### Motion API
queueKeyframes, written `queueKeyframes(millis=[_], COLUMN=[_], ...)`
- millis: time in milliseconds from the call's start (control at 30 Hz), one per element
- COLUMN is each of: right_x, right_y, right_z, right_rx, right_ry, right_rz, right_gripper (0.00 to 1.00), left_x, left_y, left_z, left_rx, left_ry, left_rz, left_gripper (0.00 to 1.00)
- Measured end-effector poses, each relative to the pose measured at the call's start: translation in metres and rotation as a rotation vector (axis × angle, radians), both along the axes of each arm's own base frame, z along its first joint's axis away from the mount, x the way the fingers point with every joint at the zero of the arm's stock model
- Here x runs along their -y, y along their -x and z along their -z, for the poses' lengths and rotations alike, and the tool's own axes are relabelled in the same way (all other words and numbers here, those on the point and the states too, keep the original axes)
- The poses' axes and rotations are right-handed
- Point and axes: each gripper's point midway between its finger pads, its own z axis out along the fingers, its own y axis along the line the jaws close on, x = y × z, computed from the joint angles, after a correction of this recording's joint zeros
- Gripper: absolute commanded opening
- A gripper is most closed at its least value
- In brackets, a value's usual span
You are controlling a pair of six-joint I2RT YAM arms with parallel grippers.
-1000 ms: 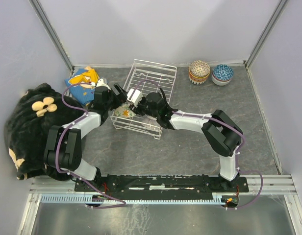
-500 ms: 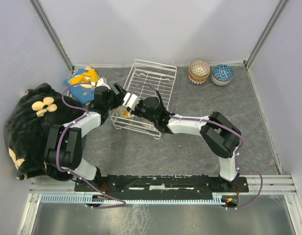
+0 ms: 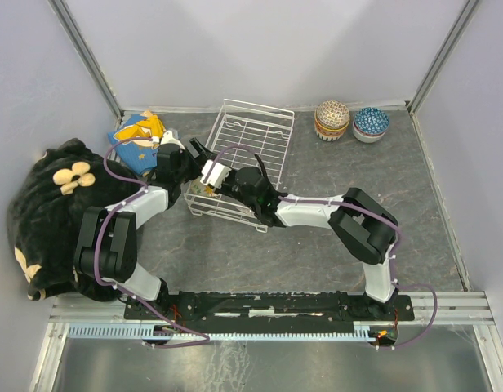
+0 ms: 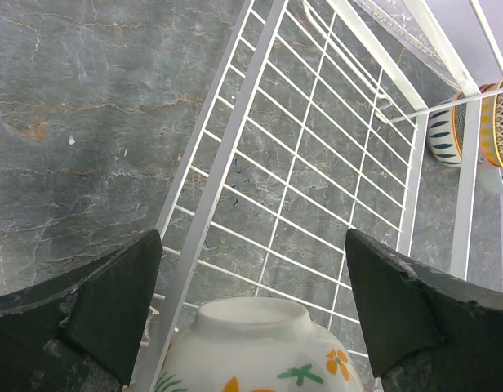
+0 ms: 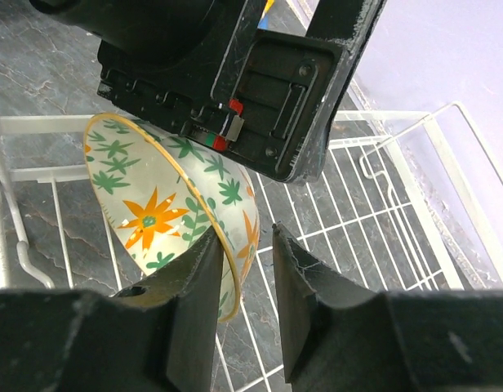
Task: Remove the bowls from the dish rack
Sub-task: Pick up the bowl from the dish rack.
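A black plush heap and a blue-and-yellow item lie on the grey desk to the left of the white wire dish rack. At the rack's near-left corner the left gripper hangs with its jaws spread wide. They stand either side of the upturned base of a floral bowl without touching it. The bowl, white with orange flowers and green leaves, sits tilted on its side inside that corner of the rack. From the rack's right side the right gripper reaches across the wires, its jaws drawn close on either side of the bowl's gold-edged rim. One jaw is against the inner wall and a sliver of gap shows at the other, so a firm grip cannot be confirmed from this angle. The remaining floor of the rack shows bare wire. Well to the right of the rack, by the back wall, two patterned bowls sit just beside each other on the desk.
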Motion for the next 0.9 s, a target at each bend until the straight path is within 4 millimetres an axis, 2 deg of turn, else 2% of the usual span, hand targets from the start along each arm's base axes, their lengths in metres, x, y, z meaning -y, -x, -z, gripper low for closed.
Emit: queueKeyframes(millis=[333,900], right_x=[-0.0001,-0.0018], right_y=[-0.0014,-0.0005], right_z=[0.0075,0.0048], right_rx=[0.057,0.099], right_ry=[0.048,0.053], right_rz=[0.026,0.033], right_gripper=[0.35,0.26], left_x=[0.0008,0.0011], left_y=[0.0003,-0.0006], left_z=[0.0,0.0002], left_rx=[0.0,0.002], left_ry=[0.002,0.003], left_rz=[0.004,0.005], left_gripper=[0.99,0.99])
